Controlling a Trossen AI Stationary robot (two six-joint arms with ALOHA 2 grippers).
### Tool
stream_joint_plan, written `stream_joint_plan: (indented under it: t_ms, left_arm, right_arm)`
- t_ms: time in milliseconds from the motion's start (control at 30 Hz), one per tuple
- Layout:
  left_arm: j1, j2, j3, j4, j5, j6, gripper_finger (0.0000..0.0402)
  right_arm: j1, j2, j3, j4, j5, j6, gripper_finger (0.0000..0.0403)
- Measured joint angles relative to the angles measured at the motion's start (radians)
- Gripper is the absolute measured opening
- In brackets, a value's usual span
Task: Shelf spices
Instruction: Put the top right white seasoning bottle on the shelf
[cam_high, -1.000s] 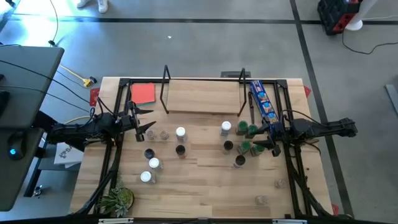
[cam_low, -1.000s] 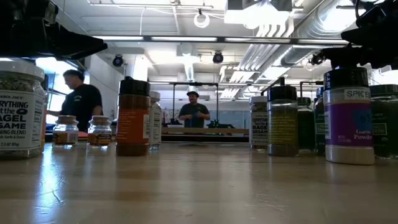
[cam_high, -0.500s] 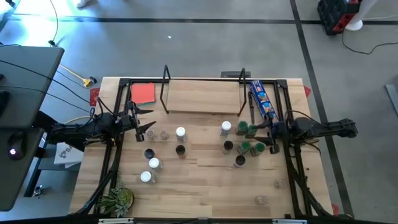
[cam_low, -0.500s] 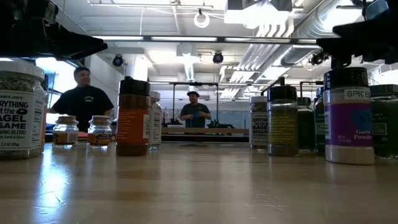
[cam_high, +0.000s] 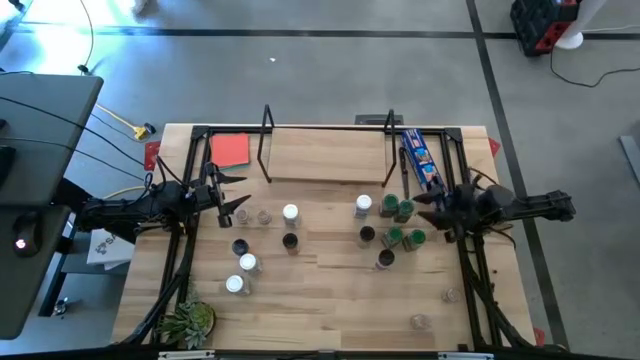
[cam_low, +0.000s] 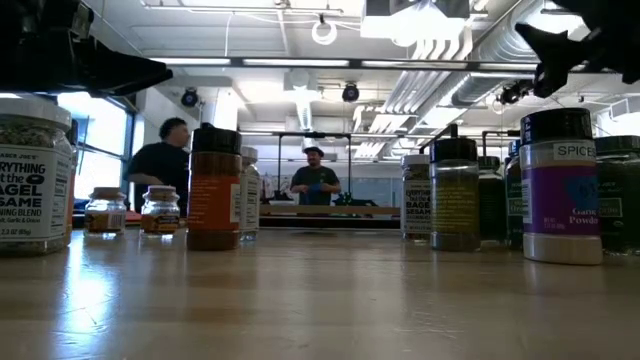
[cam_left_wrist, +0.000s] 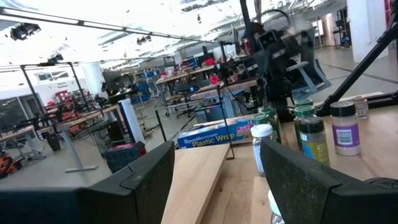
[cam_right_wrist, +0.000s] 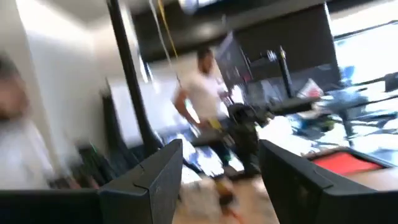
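The spices are small jars standing on the table in two loose groups: three white-lidded jars (cam_high: 290, 213) and dark-lidded ones (cam_high: 240, 247) to the left, green-lidded jars (cam_high: 395, 237) and a white-lidded one (cam_high: 363, 205) to the right. The shelf (cam_high: 325, 155), a low light-wood rack with black uprights, stands at the far edge. My left gripper (cam_high: 232, 195) hovers open at the table's left side, left of the jars. My right gripper (cam_high: 430, 212) is open and tipped upward, just right of the green-lidded jars; in the low view it is raised above the purple-labelled jar (cam_low: 560, 185).
A red card (cam_high: 230, 150) lies left of the shelf. A long blue packet (cam_high: 422, 160) lies to its right. A small plant (cam_high: 190, 322) sits at the near left corner, and clear jars (cam_high: 420, 321) at the near right. People stand in the room behind (cam_low: 313, 180).
My right gripper has tipped its fingers upward and risen a little, still open, beside the green-lidded jars. No jar has moved. A person in the room behind has walked toward the right in the low view.
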Motion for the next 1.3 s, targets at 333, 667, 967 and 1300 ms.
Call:
stream_joint_plan:
  t_ms: [333, 667, 967, 1300]
  left_arm:
    - [0.000, 0.000, 0.000, 0.000, 0.000, 0.000, 0.0236]
    - [0.000, 0.000, 0.000, 0.000, 0.000, -0.001, 0.0236]
    - [0.000, 0.000, 0.000, 0.005, 0.000, -0.019, 0.0236]
    - [0.000, 0.000, 0.000, 0.007, 0.000, -0.181, 0.0236]
  right_arm:
    - [0.019, 0.177, 0.026, 0.288, 0.191, 0.313, 0.0202]
    - [0.021, 0.793, 0.380, 0.231, 0.314, 0.131, 0.0202]
    - [-0.056, 1.072, 0.980, -0.444, 0.226, 0.022, 0.0202]
    - [-0.112, 1.507, 1.632, -1.382, 0.143, 0.014, 0.0205]
